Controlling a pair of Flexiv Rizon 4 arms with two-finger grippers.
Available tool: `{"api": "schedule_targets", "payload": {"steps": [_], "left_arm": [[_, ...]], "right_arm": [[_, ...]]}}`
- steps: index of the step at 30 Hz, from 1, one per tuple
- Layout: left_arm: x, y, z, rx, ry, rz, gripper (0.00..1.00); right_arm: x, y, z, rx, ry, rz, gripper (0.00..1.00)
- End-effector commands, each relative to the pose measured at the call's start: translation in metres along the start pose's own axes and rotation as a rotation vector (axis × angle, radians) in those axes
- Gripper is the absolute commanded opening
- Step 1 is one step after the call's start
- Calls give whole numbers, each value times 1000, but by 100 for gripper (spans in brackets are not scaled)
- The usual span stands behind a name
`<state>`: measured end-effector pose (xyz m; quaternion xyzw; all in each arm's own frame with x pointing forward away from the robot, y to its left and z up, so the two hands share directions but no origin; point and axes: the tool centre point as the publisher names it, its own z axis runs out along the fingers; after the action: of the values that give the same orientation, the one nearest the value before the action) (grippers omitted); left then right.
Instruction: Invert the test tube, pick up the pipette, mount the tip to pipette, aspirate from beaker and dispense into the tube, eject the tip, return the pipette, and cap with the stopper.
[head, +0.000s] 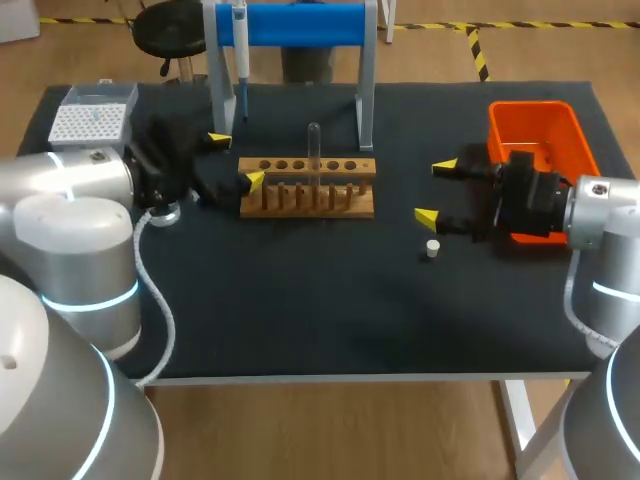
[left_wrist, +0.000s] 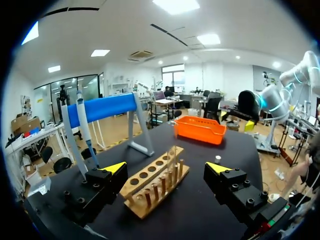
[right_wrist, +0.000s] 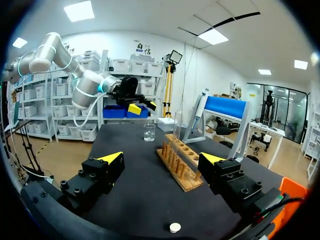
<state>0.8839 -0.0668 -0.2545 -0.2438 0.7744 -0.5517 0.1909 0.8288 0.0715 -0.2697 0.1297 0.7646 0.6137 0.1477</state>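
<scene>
Both grippers are hanging wide open right now, with nothing in either one. The left gripper (head: 237, 160) is sitting right at the end of the wooden rack (head: 307, 186), and that end is lining up between its fingers. The test tube (head: 314, 150) is standing upside down in the rack a bit ahead of them. The right gripper (head: 435, 192) is hovering on the far side with its fingers spread and the rack well ahead of it. The little white stopper (head: 432, 248) is lying on the table near one of its fingertips.

Here's what's worrying me. The tube is thin and see-through, and it's standing right in among the rack's pegs and holes. If the left fingers are closing a touch off-centre, I'm guessing one tip is catching the rack and either shoving the whole thing along or tipping the tube over. Grabbing it too near one end could leave it swinging during the flip.

The pipette (head: 240, 50) is hanging on the blue stand (head: 300, 24) just beyond the left fingers, so a wide swing is risking a knock there. The beaker (right_wrist: 149, 132) is sitting back behind those fingers near the arm, which is asking for a spill. The stopper is also loose, so a careless right finger could be flicking it away.
</scene>
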Motion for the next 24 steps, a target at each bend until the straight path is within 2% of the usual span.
{"api": "schedule_targets", "payload": {"steps": [1,21,24], "left_arm": [[6,8,-1,31,-8,0,100],[7,12,-3,39,-11,-9,100],[7,12,-3,39,-11,-9,100]], "right_arm": [[1,0,0,-1,-3,-1,100],[1,0,0,-1,-3,-1,100],[-5,5,10,-24,40,1,100]]}}
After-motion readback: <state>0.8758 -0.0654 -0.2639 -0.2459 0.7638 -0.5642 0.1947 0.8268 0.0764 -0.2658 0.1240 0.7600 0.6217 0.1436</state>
